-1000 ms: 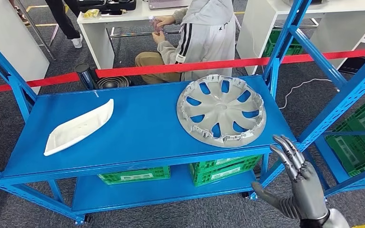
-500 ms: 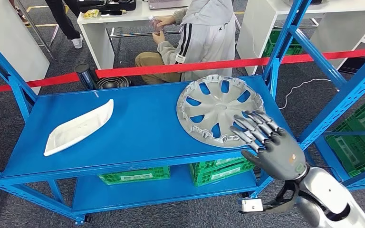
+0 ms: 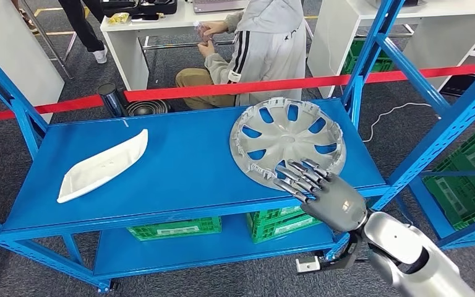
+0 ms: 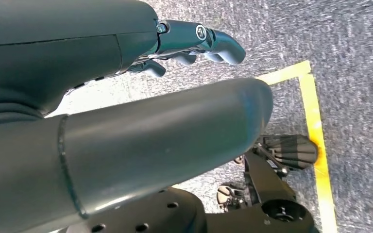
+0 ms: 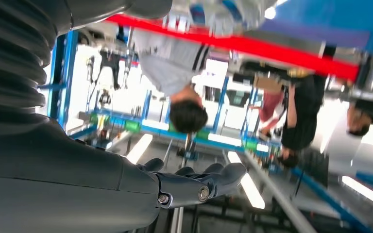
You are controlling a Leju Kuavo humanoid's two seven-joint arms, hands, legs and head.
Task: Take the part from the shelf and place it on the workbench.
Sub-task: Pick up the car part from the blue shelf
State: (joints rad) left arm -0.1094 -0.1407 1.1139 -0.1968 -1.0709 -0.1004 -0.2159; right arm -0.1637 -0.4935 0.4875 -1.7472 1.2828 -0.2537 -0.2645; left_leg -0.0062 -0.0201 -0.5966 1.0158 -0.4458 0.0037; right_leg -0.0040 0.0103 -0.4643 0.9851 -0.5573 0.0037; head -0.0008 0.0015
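Hubcap (image 3: pixel 288 144) right of tray (image 3: pixel 103 165)

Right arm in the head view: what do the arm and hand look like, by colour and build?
The right hand has a smooth grey metallic back and slim, darker segmented fingers. Behind it the forearm is a rounded, glossy silver shell, with a dark joint between the two. A small pale block on a dark bracket hangs beneath the wrist.

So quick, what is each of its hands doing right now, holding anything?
Left hand: open, fingers extended, holding nothing.
Right hand: open, fingers spread over the near rim of the silver hubcap, gripping nothing.
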